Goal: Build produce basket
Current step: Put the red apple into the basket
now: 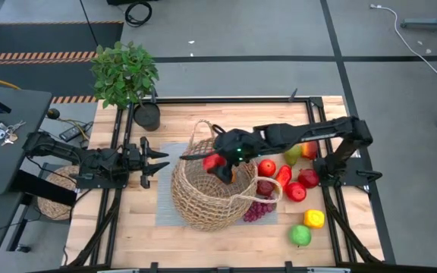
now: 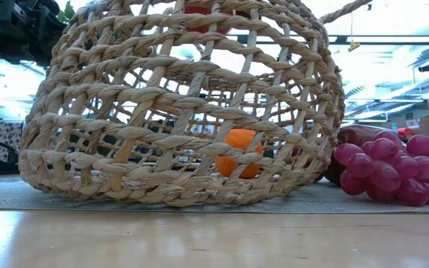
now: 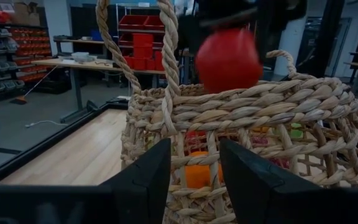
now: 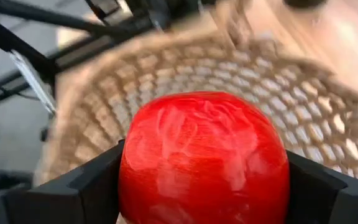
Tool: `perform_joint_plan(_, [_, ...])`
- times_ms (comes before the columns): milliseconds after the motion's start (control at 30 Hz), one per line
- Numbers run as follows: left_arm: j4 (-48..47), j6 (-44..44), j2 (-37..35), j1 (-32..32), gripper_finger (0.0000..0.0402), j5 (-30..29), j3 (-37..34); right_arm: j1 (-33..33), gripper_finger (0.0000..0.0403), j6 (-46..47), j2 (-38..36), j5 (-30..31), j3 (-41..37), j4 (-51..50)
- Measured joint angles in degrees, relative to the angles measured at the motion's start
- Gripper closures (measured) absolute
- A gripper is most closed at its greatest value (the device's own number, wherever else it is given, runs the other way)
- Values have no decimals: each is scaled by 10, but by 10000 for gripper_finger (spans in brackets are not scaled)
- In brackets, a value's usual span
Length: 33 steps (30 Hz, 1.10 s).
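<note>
red bell pepper clamped in right claw, above basket

Looks like a workshop or robotics lab. Bare grey concrete floor crossed by hazard-striped tape and loose cables. Beyond the wooden table, metal shelving stacked with parts, red storage bins, a workbench, bright industrial ceiling lighting.
</note>
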Motion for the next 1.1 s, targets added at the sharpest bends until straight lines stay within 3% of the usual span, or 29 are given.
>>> perform_joint_plan(300, [-1, 0, 0, 0, 252, 0, 0, -17, 68, -15, 67, -63, 2, 1])
perform_joint_plan(700, [-1, 0, 0, 0, 250, 0, 0, -4, 68, -133, 183, -58, 115, -74])
perform_joint_plan(867, [-1, 0, 0, 0, 254, 0, 0, -4, 66, -180, 197, -53, 119, -69])
perform_joint_plan(1100, [2, 0, 0, 0, 253, 0, 0, -4, 48, -177, 201, -69, 116, -55])
